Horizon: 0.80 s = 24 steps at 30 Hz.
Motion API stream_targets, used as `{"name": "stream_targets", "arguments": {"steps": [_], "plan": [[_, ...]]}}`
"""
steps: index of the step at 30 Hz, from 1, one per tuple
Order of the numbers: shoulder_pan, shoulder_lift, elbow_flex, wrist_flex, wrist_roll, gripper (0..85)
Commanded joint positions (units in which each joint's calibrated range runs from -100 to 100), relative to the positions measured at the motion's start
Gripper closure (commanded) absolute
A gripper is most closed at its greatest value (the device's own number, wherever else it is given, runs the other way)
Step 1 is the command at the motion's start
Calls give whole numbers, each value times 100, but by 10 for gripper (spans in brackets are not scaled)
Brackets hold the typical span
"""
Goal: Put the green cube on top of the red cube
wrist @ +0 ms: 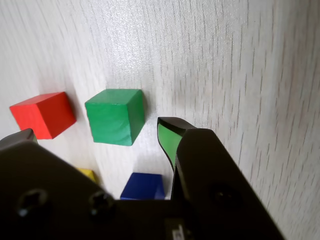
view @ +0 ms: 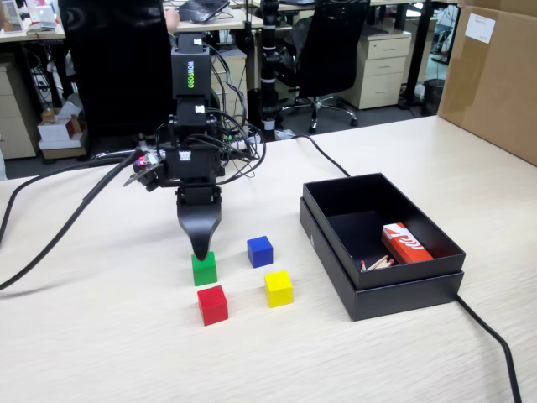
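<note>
The arm leans forward over the table [view: 101, 336] and its gripper [view: 201, 252] points down, with the tip just behind the green cube [view: 204, 269]. In the wrist view, the jaws stand spread apart and hold nothing; the green cube lies ahead between them. The red cube [view: 212, 304] sits just beside the green one, nearer to the camera in the fixed view. The blue cube [view: 259, 251] and the yellow cube [view: 278, 288] lie close on the right. The black box [view: 336, 252] with a red-and-white packet [view: 406, 243] stands farther right. A cable [view: 59, 231] runs on the left.
</note>
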Motion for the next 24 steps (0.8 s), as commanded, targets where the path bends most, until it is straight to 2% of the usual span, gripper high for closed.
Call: {"name": "stream_targets", "arguments": {"steps": [1,17,24], "plan": [[5,69,435,-31,-44,382],[-20,861,644,-40,-88,410],[-29,1033,698,-40,-132,447]]}}
